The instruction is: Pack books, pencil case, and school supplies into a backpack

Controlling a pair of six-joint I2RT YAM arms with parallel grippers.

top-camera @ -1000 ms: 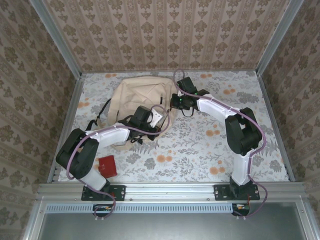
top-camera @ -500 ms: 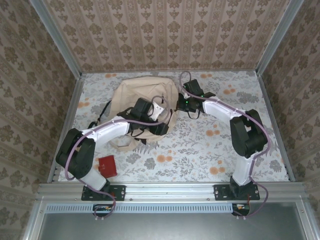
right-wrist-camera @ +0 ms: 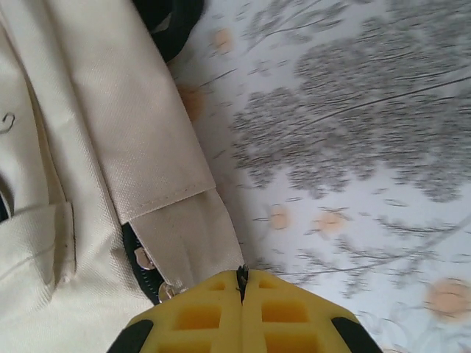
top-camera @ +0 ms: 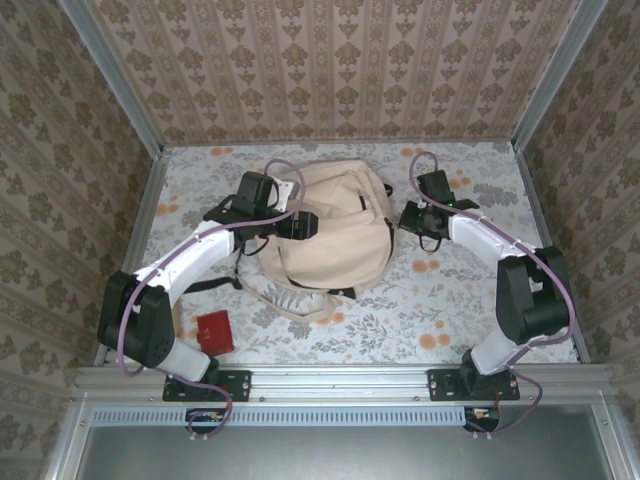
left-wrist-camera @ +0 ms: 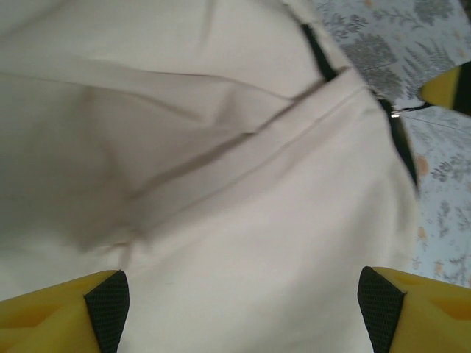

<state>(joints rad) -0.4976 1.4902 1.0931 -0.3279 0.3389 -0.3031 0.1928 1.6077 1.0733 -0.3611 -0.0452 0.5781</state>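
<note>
The left gripper is hovering wide open over the cream backpack. The right gripper is held clenched, fingers pressed together, just beside the backpack's right edge.

No readable text, logo or number; the backpack canvas looks plain, the red item is too small to tell.

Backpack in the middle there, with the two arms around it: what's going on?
A two-armed robot is working on the cream backpack, which lies mid-table. The left hand is wide open over its canvas, holding nothing. The right hand is shut at the bag's right edge, near a zipper, gripping its thin black pull cord. A small red item lies on the table by the base of the left arm, not yet packed.
</note>
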